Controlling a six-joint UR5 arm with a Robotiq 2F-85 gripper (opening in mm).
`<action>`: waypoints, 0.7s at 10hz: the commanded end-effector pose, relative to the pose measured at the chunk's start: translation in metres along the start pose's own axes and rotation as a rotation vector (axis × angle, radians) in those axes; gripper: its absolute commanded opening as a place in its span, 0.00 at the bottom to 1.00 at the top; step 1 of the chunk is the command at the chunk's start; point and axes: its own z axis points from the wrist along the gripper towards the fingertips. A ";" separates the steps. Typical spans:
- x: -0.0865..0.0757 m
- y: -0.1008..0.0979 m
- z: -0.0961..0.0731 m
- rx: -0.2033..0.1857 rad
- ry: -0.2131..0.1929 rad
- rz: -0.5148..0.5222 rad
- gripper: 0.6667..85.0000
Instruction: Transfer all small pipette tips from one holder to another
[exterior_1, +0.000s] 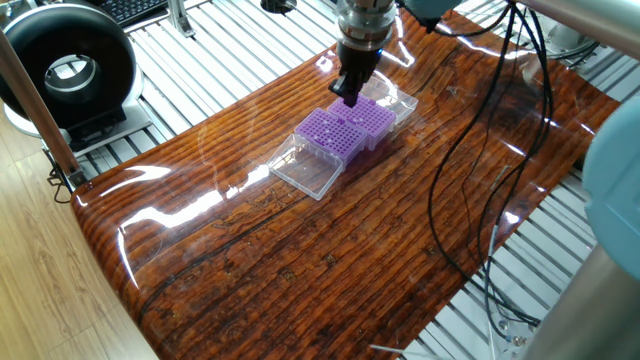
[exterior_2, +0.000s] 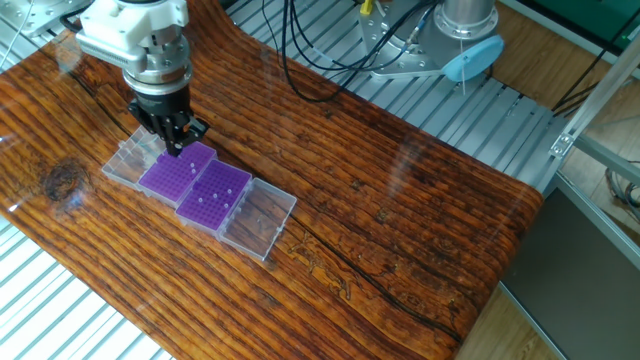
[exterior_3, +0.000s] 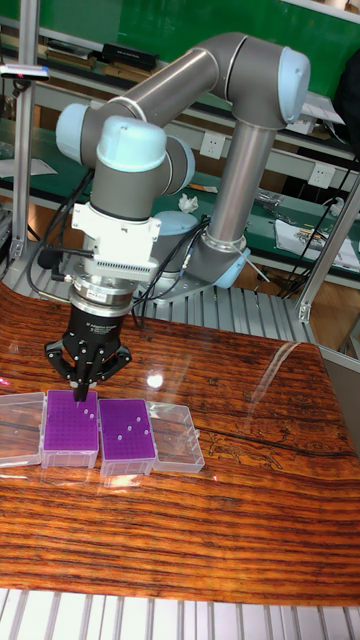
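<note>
Two purple holders sit side by side in clear boxes with their lids folded open. One holder (exterior_2: 213, 195) (exterior_3: 125, 435) (exterior_1: 330, 130) has several small white pipette tips standing in it. The other holder (exterior_2: 172, 172) (exterior_3: 70, 428) (exterior_1: 372, 118) shows a few white tips near its far edge. My gripper (exterior_2: 175, 148) (exterior_3: 82, 397) (exterior_1: 350, 98) hangs just above that far edge, pointing straight down. Its fingers are pinched to a point. Whether a tip sits between them is too small to tell.
Clear lids (exterior_2: 258, 222) (exterior_2: 128, 160) lie flat on the wooden table (exterior_2: 400, 230) at either end of the pair. Black cables (exterior_1: 470, 180) hang over the table's right side. A round black device (exterior_1: 65, 70) stands off the table's left corner.
</note>
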 end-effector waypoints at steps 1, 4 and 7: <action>0.001 0.001 0.004 -0.009 -0.019 0.013 0.01; 0.001 0.002 0.006 -0.011 -0.029 0.014 0.01; 0.001 0.001 0.010 -0.013 -0.040 0.007 0.01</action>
